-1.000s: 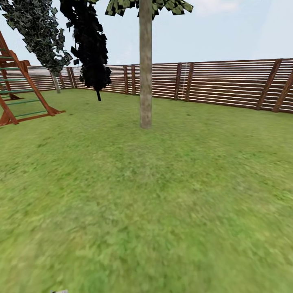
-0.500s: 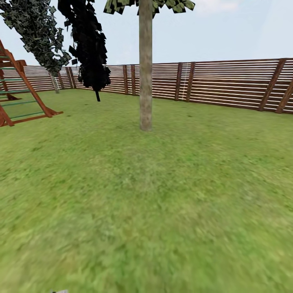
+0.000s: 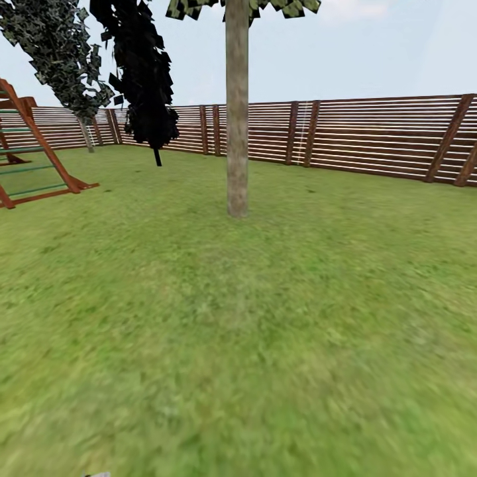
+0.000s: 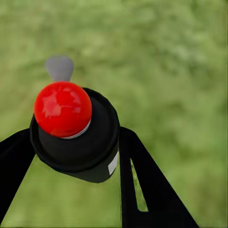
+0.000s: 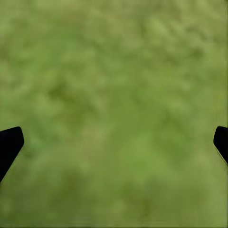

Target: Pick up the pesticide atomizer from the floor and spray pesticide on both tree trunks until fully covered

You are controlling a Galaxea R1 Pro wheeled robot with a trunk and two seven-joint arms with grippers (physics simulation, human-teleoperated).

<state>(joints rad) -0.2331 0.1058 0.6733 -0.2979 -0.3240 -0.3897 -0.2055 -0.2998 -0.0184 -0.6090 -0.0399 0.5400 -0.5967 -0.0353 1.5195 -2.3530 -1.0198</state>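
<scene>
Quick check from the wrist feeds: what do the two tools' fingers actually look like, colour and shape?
Left tool: plain black fingers, flat and tapering toward the tip; the one showing most has a narrow lengthwise slot through it. Right tool: black fingertips with rounded ends, seen at the picture's two edges. No cables or markings can be made out on either.

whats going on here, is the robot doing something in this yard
The robot is out on a lawn ringed by a wooden fence. Its left hand is shut on a black spray bottle with a red top, so the sprayer is already picked up. The right hand is open with nothing between its fingers, over grass. A smooth tree trunk stands ahead at some distance, with a play frame off to the left. No spraying shows yet.
</scene>
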